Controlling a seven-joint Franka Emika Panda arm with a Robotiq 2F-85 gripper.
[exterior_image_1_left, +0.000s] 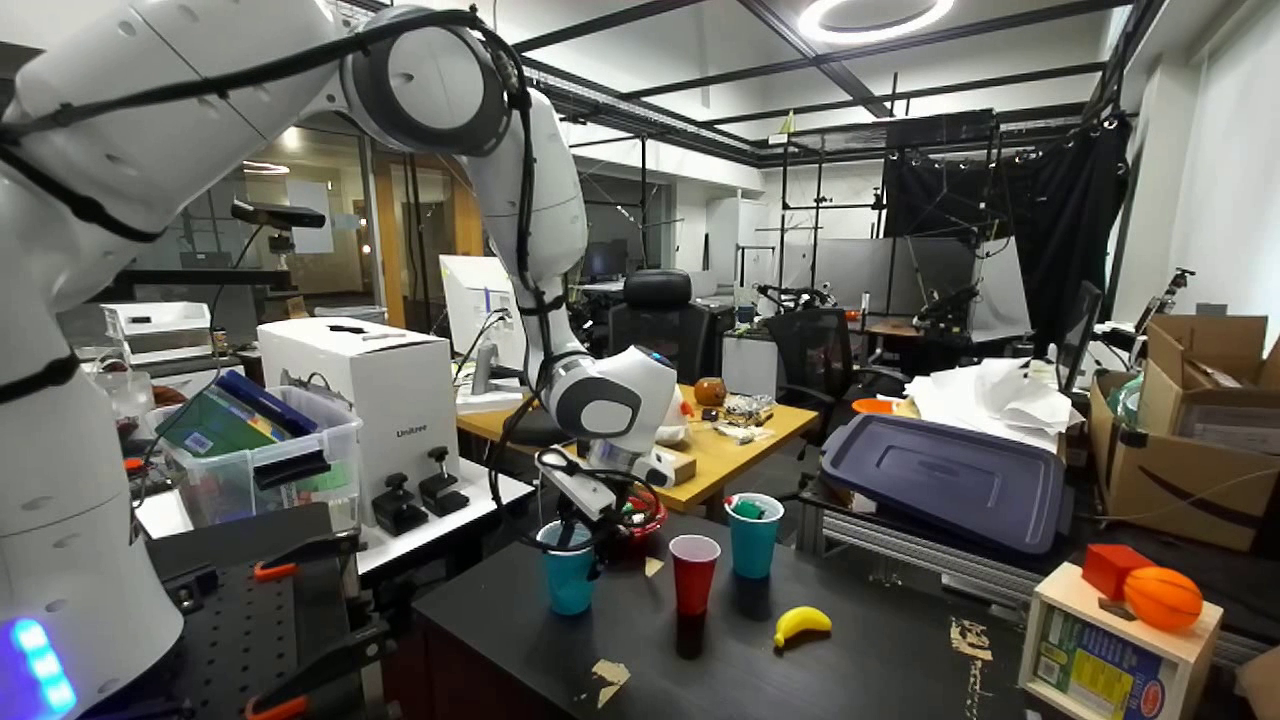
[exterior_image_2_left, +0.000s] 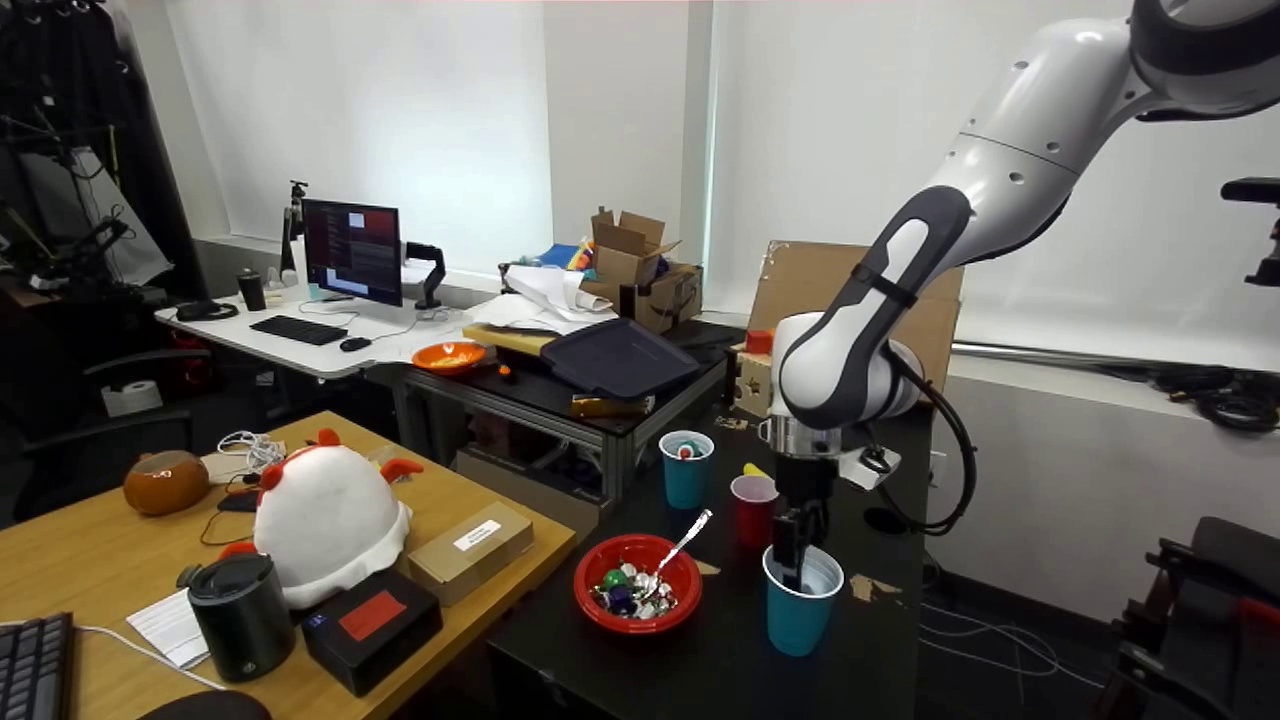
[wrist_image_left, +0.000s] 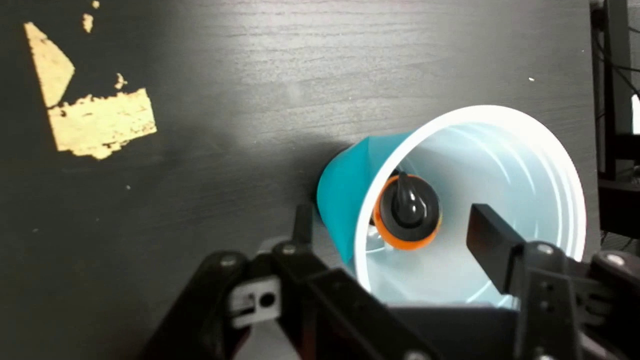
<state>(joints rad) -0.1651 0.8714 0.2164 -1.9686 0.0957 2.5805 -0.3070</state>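
My gripper (wrist_image_left: 395, 227) is open with nothing between its fingertips but part of a teal cup (wrist_image_left: 345, 192). In the wrist view one finger lies outside the cup's white rim and the other lies over the cup's pale inside. The cup stands on the black table and shows in both exterior views (exterior_image_1_left: 569, 585) (exterior_image_2_left: 797, 618). At the cup's bottom lies a round orange and black thing (wrist_image_left: 410, 212) with a dark stem-like part. Something shiny and clear lies beside it. Whether a finger touches the cup wall, I cannot tell.
A red cup (exterior_image_1_left: 693, 580), another teal cup (exterior_image_1_left: 753, 545) with small things in it and a yellow banana (exterior_image_1_left: 803, 624) stand or lie nearby. A red bowl (exterior_image_2_left: 640, 625) holds wrapped bits and a spoon (exterior_image_2_left: 683, 543). A wooden box (exterior_image_1_left: 1110, 650) stands farther off.
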